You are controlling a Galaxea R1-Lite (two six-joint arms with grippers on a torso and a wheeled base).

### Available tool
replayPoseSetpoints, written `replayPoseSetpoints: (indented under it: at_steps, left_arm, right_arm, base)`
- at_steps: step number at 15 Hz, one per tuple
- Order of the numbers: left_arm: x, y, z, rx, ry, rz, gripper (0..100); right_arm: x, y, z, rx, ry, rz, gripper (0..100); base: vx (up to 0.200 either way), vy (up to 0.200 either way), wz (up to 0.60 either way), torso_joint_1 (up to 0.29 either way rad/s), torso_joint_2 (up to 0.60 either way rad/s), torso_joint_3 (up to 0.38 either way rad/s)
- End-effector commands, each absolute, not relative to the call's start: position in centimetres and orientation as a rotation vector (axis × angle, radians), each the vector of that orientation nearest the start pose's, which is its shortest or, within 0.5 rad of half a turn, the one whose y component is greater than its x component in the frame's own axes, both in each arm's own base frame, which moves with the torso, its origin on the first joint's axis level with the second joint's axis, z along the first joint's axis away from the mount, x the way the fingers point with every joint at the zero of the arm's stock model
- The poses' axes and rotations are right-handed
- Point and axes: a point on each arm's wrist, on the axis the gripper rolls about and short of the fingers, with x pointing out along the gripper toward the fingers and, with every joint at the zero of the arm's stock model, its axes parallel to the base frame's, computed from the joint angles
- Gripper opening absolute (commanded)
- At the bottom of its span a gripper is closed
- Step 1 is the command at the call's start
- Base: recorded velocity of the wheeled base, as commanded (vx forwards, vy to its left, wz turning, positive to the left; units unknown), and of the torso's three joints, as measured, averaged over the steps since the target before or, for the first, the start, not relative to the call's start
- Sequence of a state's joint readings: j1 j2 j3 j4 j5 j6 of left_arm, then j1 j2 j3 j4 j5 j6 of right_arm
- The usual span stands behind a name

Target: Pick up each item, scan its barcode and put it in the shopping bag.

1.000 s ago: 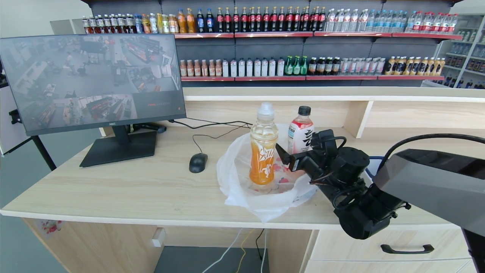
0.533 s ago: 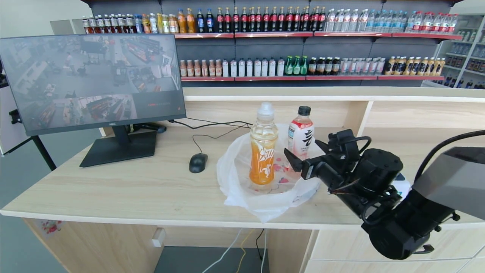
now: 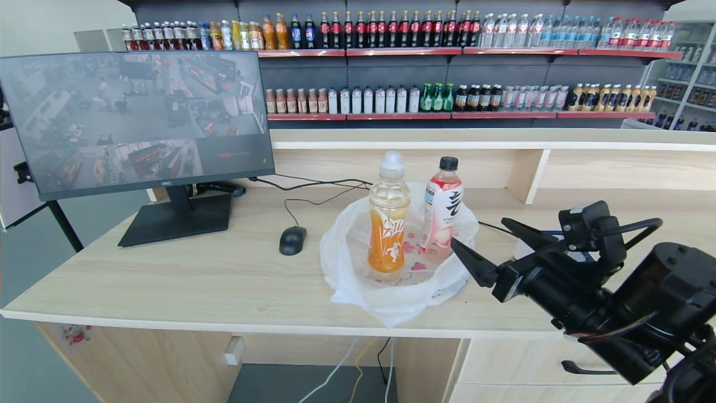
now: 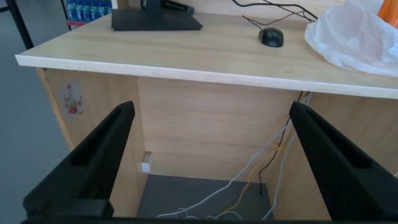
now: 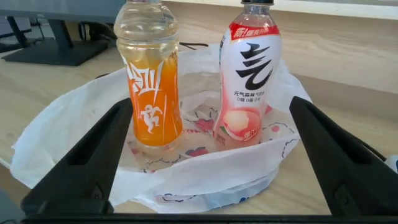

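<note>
Thin glossy plastic shopping bag, matt wood counter

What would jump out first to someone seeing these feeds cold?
Two drink bottles stand upright in the white shopping bag at the middle of the counter: an orange bottle on the left, a pink-labelled bottle beside it. The right gripper hangs open just right of the bag, holding nothing. A monitor stands at the counter's left end.
</note>
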State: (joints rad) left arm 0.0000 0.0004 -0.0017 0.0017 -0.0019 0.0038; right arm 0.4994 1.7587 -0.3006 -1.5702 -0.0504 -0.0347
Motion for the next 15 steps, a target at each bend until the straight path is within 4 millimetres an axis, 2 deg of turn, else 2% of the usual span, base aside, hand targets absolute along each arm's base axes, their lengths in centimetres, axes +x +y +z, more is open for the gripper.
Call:
replayPoseSetpoints:
  at_steps: [1, 4, 15]
  left_arm:
    - [-2.29, 0.00, 7.57, 0.005, 0.000, -0.002, 100]
    - [-2.29, -0.01, 7.57, 0.005, 0.000, -0.003, 100]
    - [-2.29, -0.01, 7.57, 0.003, 0.000, 0.000, 100]
  right_arm:
    - [20.95, 11.52, 14.93, 0.006, -0.143, 0.454, 100]
    - [20.53, 12.26, 15.06, 0.010, -0.149, 0.489, 100]
    - [20.58, 12.29, 15.36, 0.022, -0.160, 0.489, 100]
  base:
    - [0.000, 0.000, 0.00, 0.000, 0.00, 0.000]
    - [0.000, 0.000, 0.00, 0.000, 0.00, 0.000]
    - [0.000, 0.000, 0.00, 0.000, 0.00, 0.000]
